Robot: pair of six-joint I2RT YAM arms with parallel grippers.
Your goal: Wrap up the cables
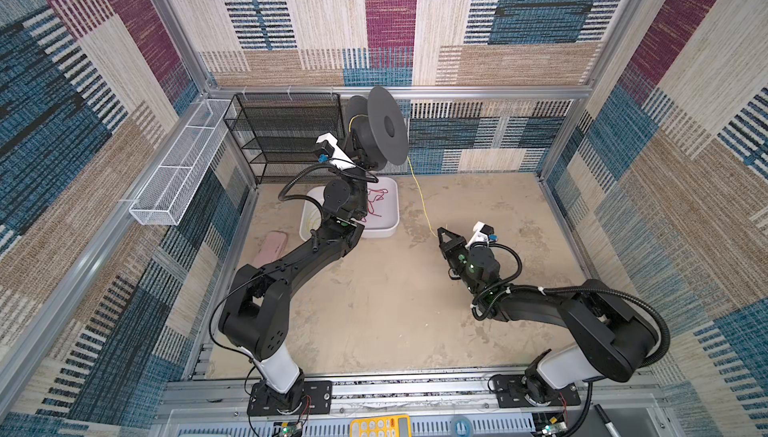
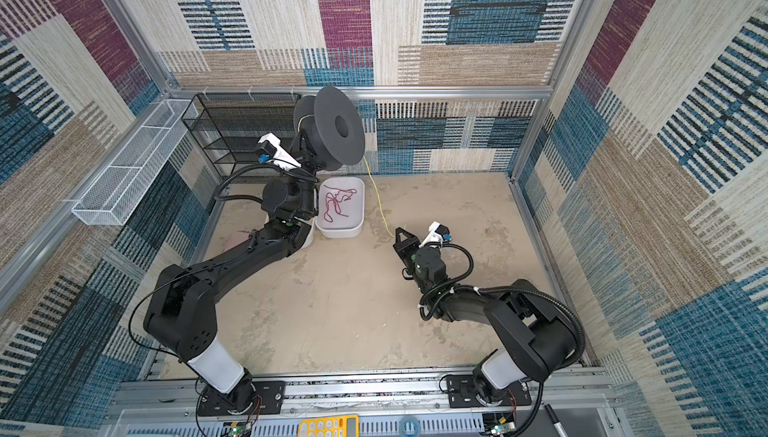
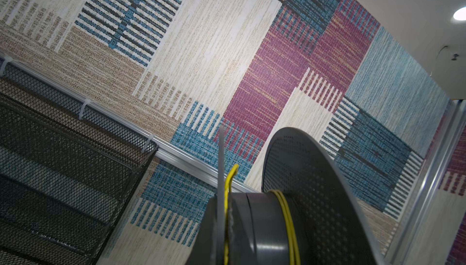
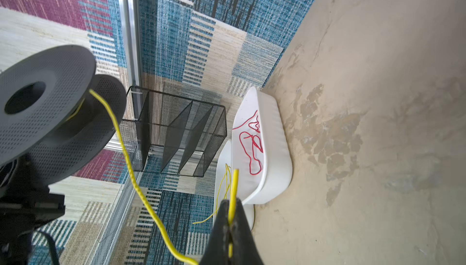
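Grips, with the left gripper [image 1: 360,155] clenched on a flange, a dark grey spool [image 1: 386,125] held aloft, and pinches with the right gripper [image 1: 441,234], low over the table [image 1: 374,310], the cables [image 1: 420,196], yellow wire leading from a few turns round the spool's hub down into that grip, near a white tub [image 1: 392,223].

Spool [image 1: 386,125]: one, far left.
White tubs [image 2: 359,206]: two, side by side, far left.
Yellow cables [image 1: 421,196]: one slack strand, plus loose strands [image 4: 227,175] in the left tub [image 4: 222,157], perhaps three, too thin to count.
Red cord [image 2: 334,202]: one.
Mesh rack [image 1: 286,131]: one.
Wire basket [image 1: 178,169]: one.
Calculator [image 1: 380,426]: one, near edge.
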